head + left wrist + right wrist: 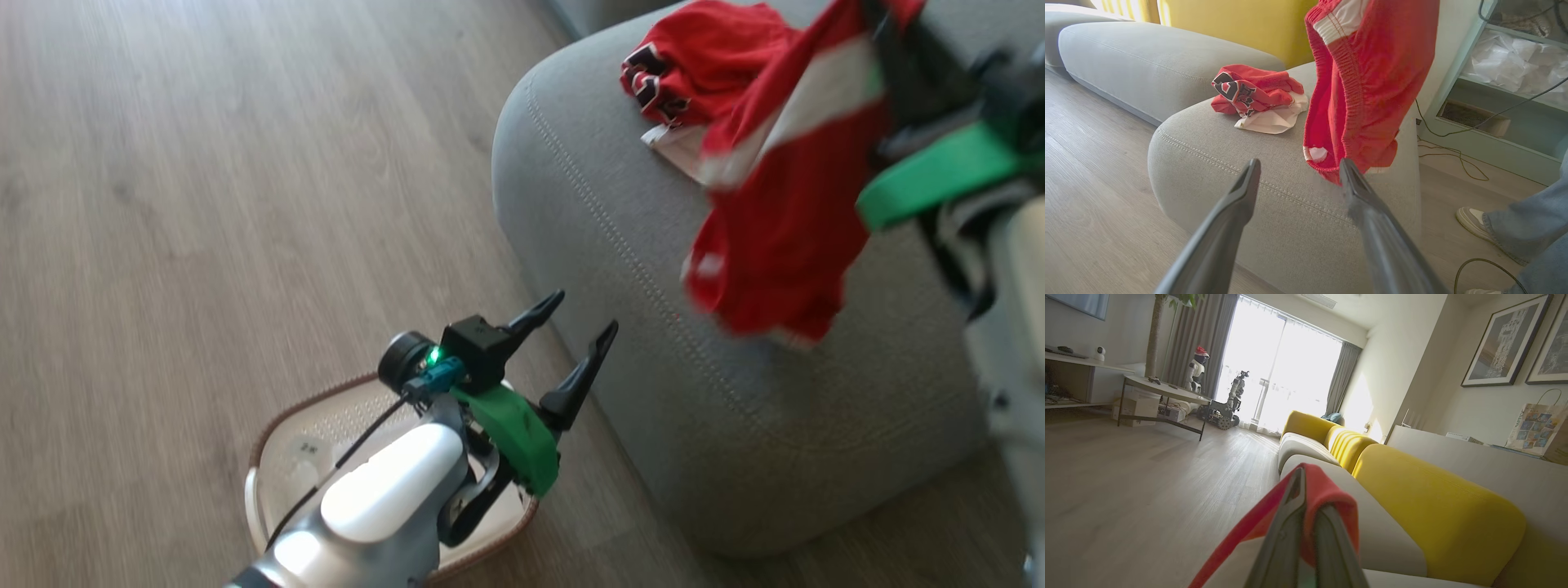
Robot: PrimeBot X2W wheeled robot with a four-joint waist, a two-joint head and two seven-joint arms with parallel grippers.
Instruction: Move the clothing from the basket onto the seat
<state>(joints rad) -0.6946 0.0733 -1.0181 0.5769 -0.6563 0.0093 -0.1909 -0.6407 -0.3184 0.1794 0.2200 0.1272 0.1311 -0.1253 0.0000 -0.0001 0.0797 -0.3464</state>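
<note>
1. The right gripper point(1310, 498) has its two dark fingers pressed together on a fold of a red soft-fabric garment with white trim point(775, 245). The garment hangs limp from that pinch at the right, over the large grey fabric sofa seat cushion point(620, 367). Whether its lower hem touches the cushion I cannot tell.
2. A crumpled red jersey with black-and-white numbers point(694, 73) lies on the far part of the cushion top.
3. The left gripper point(586, 310) has its fingers spread wide and holds nothing. It hovers over the small oval cream plastic basket with a brown braided rim point(294, 469), which sits on the wood floor at the near left, close to the cushion.
4. The cloth looks light, floppy and not fragile, so one pinch should carry it.
5. The thin, smooth knit may slip from narrow fingers. The gathered ribbed band would likely give a thicker, surer bite than a single layer.
6. The garment will probably collapse into a heap when let go. Releasing it well in from the rounded edge should stop it sliding off.
</note>
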